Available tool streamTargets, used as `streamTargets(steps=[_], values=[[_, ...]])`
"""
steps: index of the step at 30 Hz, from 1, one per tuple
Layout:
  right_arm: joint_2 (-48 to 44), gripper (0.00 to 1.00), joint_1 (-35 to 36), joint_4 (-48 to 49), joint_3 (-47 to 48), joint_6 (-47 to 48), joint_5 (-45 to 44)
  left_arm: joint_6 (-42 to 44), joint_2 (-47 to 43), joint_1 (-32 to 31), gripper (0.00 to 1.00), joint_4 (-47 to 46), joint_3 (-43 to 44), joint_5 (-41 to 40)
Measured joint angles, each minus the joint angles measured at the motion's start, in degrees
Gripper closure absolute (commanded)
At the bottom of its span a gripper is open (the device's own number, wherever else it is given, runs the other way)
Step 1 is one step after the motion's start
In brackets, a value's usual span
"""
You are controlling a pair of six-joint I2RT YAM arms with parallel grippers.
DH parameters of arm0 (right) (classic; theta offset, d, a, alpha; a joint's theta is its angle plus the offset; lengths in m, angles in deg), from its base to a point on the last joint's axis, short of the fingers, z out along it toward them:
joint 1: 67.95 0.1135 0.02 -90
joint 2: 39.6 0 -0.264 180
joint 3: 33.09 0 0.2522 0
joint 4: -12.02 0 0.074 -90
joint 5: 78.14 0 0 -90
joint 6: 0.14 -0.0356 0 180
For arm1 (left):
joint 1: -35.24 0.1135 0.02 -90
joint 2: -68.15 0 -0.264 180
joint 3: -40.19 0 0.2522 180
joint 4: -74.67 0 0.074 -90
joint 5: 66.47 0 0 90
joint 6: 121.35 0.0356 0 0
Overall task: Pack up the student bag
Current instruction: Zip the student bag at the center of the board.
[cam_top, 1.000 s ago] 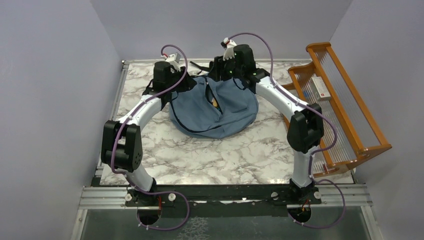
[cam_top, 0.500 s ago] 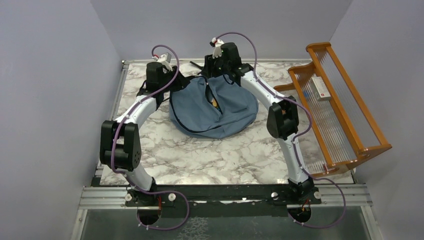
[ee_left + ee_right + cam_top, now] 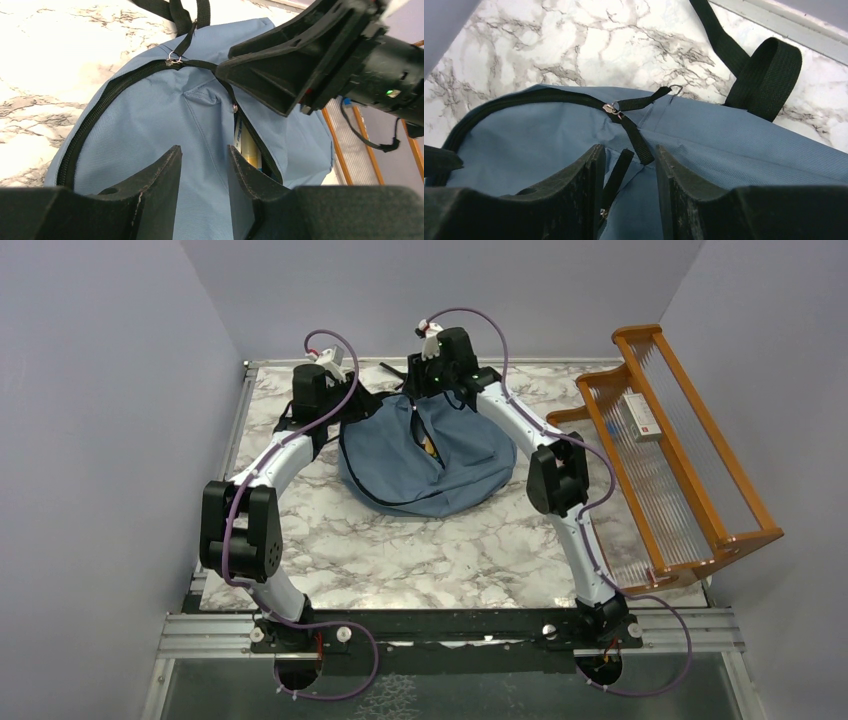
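Dusty-blue student bag [image 3: 430,465] flat at far middle of marble counter [image 3: 400,550], zipper part open. At far rim, right pincer [image 3: 626,150] half-spread astride black zipper pull strap [image 3: 636,135], likely to draw it. At far left, left pincer [image 3: 202,150] over fabric, hovering part open, not touching it.

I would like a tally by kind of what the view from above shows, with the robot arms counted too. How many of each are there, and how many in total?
Backpack: 1
Wooden rack: 1
White box on the rack: 1
Robot arms, left and right: 2
Total: 5
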Motion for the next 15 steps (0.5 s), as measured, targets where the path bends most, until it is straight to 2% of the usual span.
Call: streamTargets(steps=[10, 15], values=[[2.5, 0.56, 0.0, -1.8, 0.9, -0.5, 0.5, -0.1, 0.0, 0.0, 0.61, -0.2, 0.0, 0.8], [3.8, 0.61, 0.0, -2.8, 2.9, -0.8, 0.9, -0.1, 0.0, 0.0, 0.61, -0.2, 0.0, 0.9]])
